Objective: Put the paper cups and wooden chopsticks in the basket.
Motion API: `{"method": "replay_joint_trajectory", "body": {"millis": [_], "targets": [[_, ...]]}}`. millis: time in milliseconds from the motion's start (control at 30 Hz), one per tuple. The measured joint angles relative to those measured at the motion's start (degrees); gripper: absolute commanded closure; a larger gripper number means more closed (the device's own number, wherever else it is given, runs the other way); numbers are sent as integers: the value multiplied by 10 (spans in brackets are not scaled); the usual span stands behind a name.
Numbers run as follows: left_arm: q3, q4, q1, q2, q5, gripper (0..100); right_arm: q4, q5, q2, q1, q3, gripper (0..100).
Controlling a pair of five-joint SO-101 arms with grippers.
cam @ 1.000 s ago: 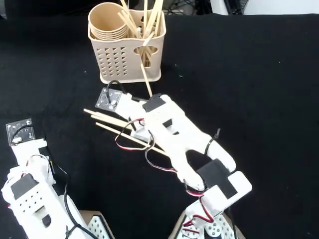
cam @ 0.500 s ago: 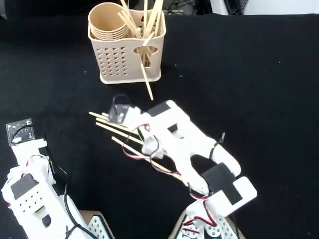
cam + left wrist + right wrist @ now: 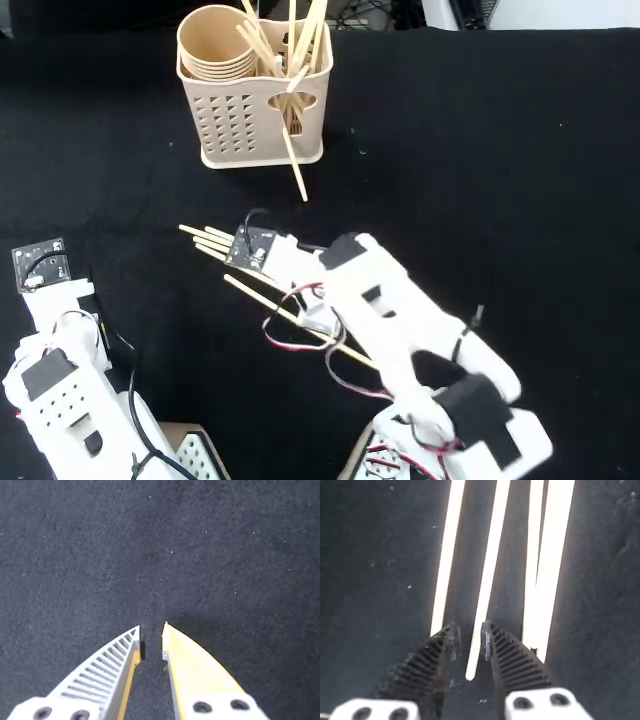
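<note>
The right gripper [image 3: 467,640] sits low over the loose chopsticks [image 3: 490,555] on the black cloth [image 3: 500,150], near of the basket [image 3: 235,125]. Its jaws are parted only a little, and the end of one stick lies between the tips, not yet pinched. The likely trouble is the grip point: closing this close to the stick's end could let it pivot, droop or slip free on the lift. The neighbouring sticks lie just beside it, so a fingertip may nudge them or catch two at once. A long stick held off-centre could also strike the basket's rim, or the sticks already standing in it, on the way in. The left gripper [image 3: 151,630] hangs over bare cloth at the near left, its jaws open just a slit and holding nothing. By count, four chopsticks lie loose on the cloth and one more [image 3: 296,175] slants down the basket's near wall to the cloth. Several stand in the basket, too crowded to number. The paper cups [image 3: 215,45] are one nested stack in the basket's left side, the cups too close to count
</note>
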Motion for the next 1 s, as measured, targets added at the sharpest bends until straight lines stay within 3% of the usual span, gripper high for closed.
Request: {"method": "replay_joint_trajectory", "body": {"millis": [100,267,467,667,800,1000], "targets": [[0,0,0,0,0,909,3,0,-18,-23,14,907],[0,0,0,0,0,909,-8,-23,-17,-41,18,765],[0,0,0,0,0,909,-69,-41,57,-51,18,822],[0,0,0,0,0,909,-60,-41,106,-52,-27,838],[0,0,0,0,0,909,-60,-41,114,-51,-36,990],[-20,0,0,0,0,909,-64,-41,121,-51,-48,986]]}}
